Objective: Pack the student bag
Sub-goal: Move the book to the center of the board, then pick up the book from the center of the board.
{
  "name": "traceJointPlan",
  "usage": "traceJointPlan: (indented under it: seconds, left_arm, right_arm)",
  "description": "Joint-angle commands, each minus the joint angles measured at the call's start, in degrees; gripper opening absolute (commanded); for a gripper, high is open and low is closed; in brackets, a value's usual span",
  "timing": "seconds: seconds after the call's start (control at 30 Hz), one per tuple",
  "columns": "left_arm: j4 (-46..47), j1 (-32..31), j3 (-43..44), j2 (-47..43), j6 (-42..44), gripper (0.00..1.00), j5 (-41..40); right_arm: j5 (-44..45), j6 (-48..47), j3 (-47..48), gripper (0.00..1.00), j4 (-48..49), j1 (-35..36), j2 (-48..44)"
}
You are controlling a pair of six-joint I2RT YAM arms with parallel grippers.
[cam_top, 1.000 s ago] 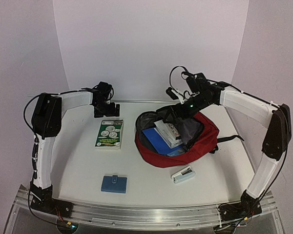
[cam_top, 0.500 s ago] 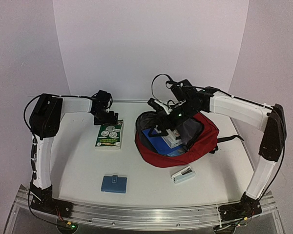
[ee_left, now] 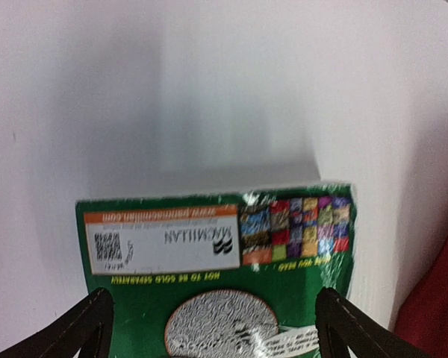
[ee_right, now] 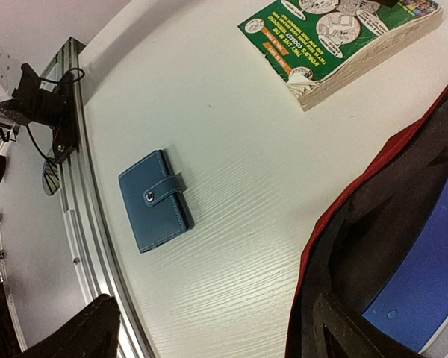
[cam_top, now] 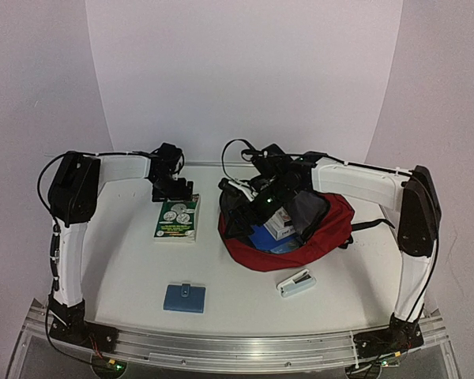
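The student bag (cam_top: pixel 316 237) is dark red and lies open at centre right, with a blue book (cam_top: pixel 265 234) and a white box (cam_top: pixel 280 223) inside. My right gripper (cam_top: pixel 235 202) is open and empty over the bag's left rim. In the right wrist view (ee_right: pixel 213 313), one finger is over the bag's dark lining (ee_right: pixel 373 224) and the other over the table's front rail. My left gripper (cam_top: pixel 174 189) is open over the far end of a green paperback (cam_top: pixel 178 218). Its fingers straddle the book (ee_left: pixel 216 268) in the left wrist view (ee_left: pixel 213 313), holding nothing.
A blue snap wallet (cam_top: pixel 184 298) lies near the front edge, also seen in the right wrist view (ee_right: pixel 155 200). A small white and blue stapler-like item (cam_top: pixel 297 283) lies in front of the bag. The bag's black strap (cam_top: pixel 371 226) trails right. An aluminium rail (cam_top: pixel 237 347) edges the table front.
My right arm has swung left across the bag's opening to its left rim. My left gripper has shifted slightly over the far end of the green book.
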Motion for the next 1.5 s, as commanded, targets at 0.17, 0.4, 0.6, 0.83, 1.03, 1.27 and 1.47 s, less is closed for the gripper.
traceJointPlan:
  seconds: [0.17,0.4,0.6,0.83,1.03,1.27,1.47]
  left_arm:
    - [-7.9,2.8,20.3,13.5,1.2,0.93,0.3]
    - [-3.0,2.7,6.5,7.1,-1.2,0.87,1.6]
    - [2.7,0.8,-9.5,-2.5,-3.2,0.83,3.6]
    - [8.2,-0.1,-22.7,-16.9,-8.0,0.88,6.0]
    - [5.0,-0.1,-30.8,-32.2,-12.1,0.94,2.9]
    - [10.7,-0.7,-46.4,-41.7,-22.4,0.93,9.1]
    - [17.1,-2.2,-56.1,-45.0,-28.3,0.91,9.7]
  right_arm:
    - [5.6,-2.6,-1.7,0.9,0.4,3.0,-3.7]
    - [5.1,-0.2,1.1,0.92,1.7,4.0,-0.1]
    - [4.7,4.3,5.5,0.91,5.1,4.7,5.7]
    - [5.3,9.0,11.7,0.84,6.5,7.5,14.1]
    - [4.9,14.8,18.0,0.83,7.5,9.0,20.4]
    - [3.7,21.6,21.5,0.79,9.2,9.3,26.3]
    - [1.7,24.6,21.4,0.75,11.0,9.4,29.2]
